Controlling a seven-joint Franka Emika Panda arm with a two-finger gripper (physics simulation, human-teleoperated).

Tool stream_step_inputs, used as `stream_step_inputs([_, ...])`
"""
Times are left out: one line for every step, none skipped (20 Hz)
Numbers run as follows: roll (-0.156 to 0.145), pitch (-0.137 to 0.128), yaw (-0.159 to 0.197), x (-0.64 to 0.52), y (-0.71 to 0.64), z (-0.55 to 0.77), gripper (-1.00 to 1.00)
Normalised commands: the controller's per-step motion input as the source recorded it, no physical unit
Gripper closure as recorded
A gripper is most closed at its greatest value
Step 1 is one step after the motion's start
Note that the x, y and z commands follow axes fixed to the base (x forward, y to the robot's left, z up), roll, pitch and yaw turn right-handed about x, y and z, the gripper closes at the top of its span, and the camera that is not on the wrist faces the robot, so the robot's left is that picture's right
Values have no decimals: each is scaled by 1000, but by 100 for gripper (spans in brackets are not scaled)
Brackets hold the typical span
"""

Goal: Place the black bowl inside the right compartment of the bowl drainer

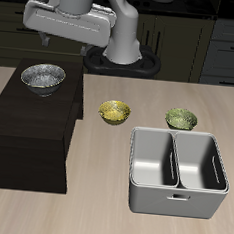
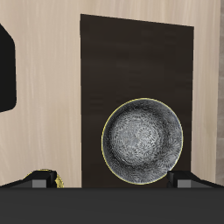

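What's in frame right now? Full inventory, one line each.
black bowl: 1, dark outside with silver-grey speckled inside, on top of the dark cabinet
cabinet: 1, dark brown, on the table beside the drainer
yellow bowl: 1, small, yellow patterned, on the table behind the drainer
green bowl: 1, small, green patterned, on the table behind the drainer
drainer: 1, light grey, two wells, both empty, near the table's front edge
table: 1, light wood
gripper: 1, grey and white, above the black bowl, not touching it; jaw state unclear
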Motion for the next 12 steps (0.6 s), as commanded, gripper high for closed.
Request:
stream_step_inputs([5, -2, 0, 10, 19, -129, -100])
stream_step_inputs([-3, 3, -31, -1, -19, -144, -100])
stream_step_inputs([18, -9, 9, 58, 29, -192, -100])
stream_step_inputs([0, 0, 0, -4, -78, 11, -100])
stream_step_inputs([-1, 43, -64, 58, -40, -312, -100])
stream_step_inputs([-1, 4, 12, 20, 28, -257, -100])
stream_step_inputs([-1, 4, 18, 2, -11, -284, -100])
stream_step_inputs([30, 19, -30, -19, 48, -270, -100])
stream_step_inputs([-21, -7, -1, 56, -47, -236, -100])
stream_step_inputs([21, 41, -58, 22, -16, -326, -100])
stream_step_inputs([-3, 15, 7, 13, 14, -312, -100])
stream_step_inputs([29, 40, 7, 14, 35, -324, -100])
